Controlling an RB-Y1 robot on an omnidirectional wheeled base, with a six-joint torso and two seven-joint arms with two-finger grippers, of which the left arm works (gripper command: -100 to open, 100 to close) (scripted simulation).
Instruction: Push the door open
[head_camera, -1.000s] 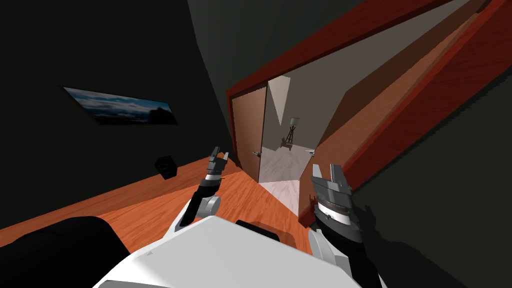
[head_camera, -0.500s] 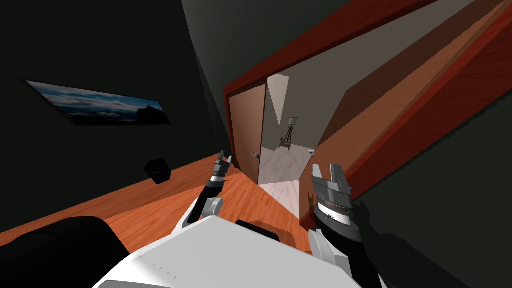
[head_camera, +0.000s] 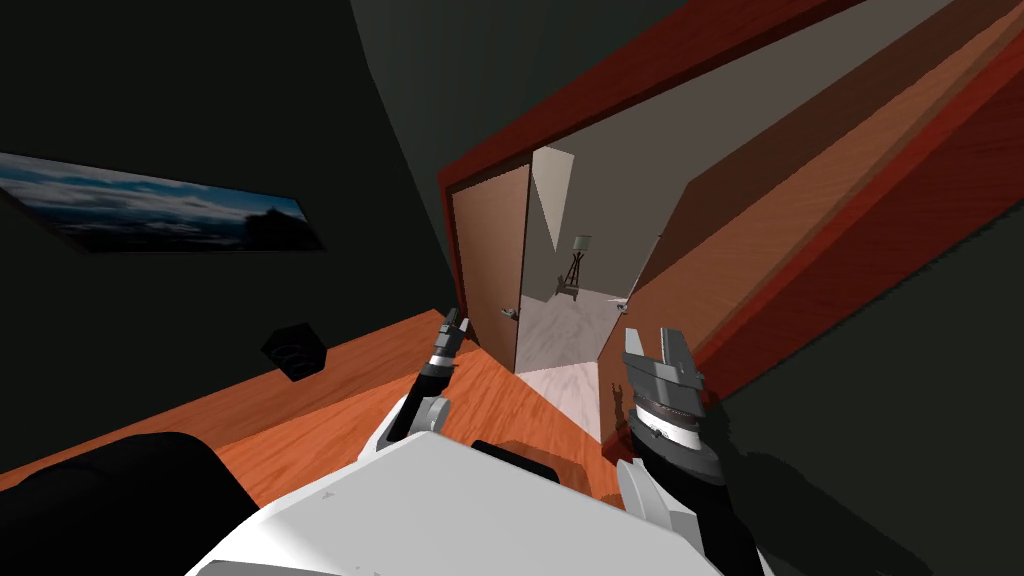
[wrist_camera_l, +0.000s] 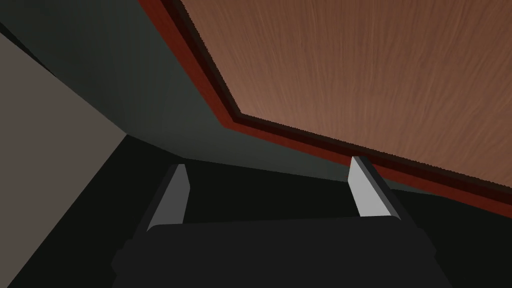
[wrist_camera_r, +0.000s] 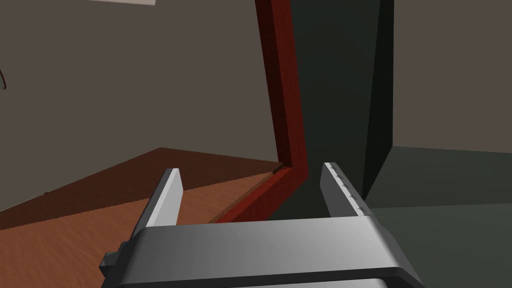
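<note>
— Head view first: any change over the last second?
— Turned slightly, judging by the framed picture (head_camera: 150, 210) and the black box (head_camera: 293, 350) sliding together toward the left edge. Also stretched the left gripper (head_camera: 452, 325) forward, now just beside the lower part of the left door leaf (head_camera: 490, 250), left of centre, near its handle (head_camera: 510, 313). Touching or not: cannot tell. Gap at centre, with a tripod lamp (head_camera: 578, 262) beyond and the right leaf (head_camera: 700, 270) angled open.
— Left wrist view?
— Spread wide, holding nothing; fingers (wrist_camera_l: 367, 190) aimed at the brown wood panel, upper right, edged by the red frame (wrist_camera_l: 210, 100).
— Right wrist view?
— Right gripper (wrist_camera_r: 250, 192) likewise parted and empty, facing the frame's corner at centre.
— Meaning for the task?
— Probably closing in for the push; leaf seemingly not swung further yet.
</note>
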